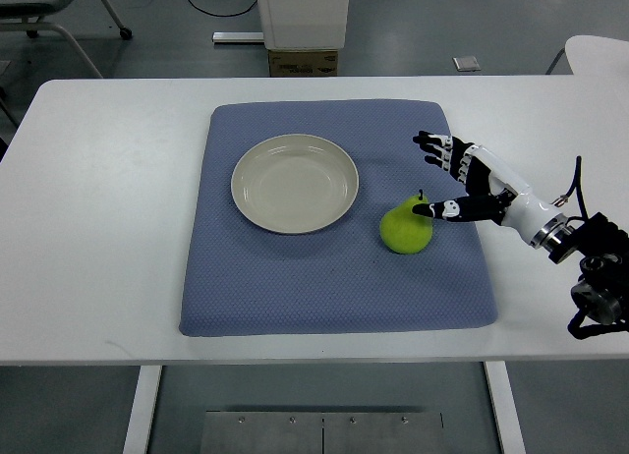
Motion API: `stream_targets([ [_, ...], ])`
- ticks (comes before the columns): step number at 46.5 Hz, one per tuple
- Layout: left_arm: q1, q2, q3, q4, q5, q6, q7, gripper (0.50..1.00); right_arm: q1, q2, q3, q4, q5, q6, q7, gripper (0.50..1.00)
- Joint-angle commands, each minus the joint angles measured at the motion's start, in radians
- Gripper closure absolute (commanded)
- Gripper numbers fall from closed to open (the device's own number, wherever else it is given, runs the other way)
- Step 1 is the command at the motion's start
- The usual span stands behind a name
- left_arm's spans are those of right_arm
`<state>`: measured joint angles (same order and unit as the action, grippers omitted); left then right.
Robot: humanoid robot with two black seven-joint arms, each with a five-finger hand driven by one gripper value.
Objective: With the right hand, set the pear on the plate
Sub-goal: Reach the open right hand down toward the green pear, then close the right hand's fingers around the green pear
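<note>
On the white surface (118, 179) a blue mat (334, 297) holds a green pear (405, 228) beside the round cream plate (295, 183), while the right robot hand (462, 184), fingers spread, reaches to grab it.

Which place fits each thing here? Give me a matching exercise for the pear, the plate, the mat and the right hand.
Things:
1. pear
2. plate
3. mat
4. right hand

Places or states:
A. spread over the white table
B. empty, left of the pear
C. open, reaching in from the right edge
D. on the mat, right of the plate, by the thumb tip

Pairs: 1-D, 2-B, 3-A, 4-C
</note>
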<state>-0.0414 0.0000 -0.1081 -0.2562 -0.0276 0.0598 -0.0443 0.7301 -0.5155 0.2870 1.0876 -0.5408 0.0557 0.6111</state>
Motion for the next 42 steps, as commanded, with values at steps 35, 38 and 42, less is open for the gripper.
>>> stream_targets([
  [35, 0.000, 0.000, 0.001, 0.000, 0.000, 0.000, 0.000, 0.500, -0.012, 0.029, -0.114, -0.005, -0.097, -0.143, 0.000, 0.500],
  [38, 0.000, 0.000, 0.001, 0.000, 0.000, 0.000, 0.000, 0.500, -0.012, 0.031, -0.124, -0.006, -0.097, -0.154, 0.000, 0.500],
  [42, 0.000, 0.000, 0.001, 0.000, 0.000, 0.000, 0.000, 0.500, -0.012, 0.034, -0.138, -0.006, -0.102, -0.169, 0.000, 0.500],
])
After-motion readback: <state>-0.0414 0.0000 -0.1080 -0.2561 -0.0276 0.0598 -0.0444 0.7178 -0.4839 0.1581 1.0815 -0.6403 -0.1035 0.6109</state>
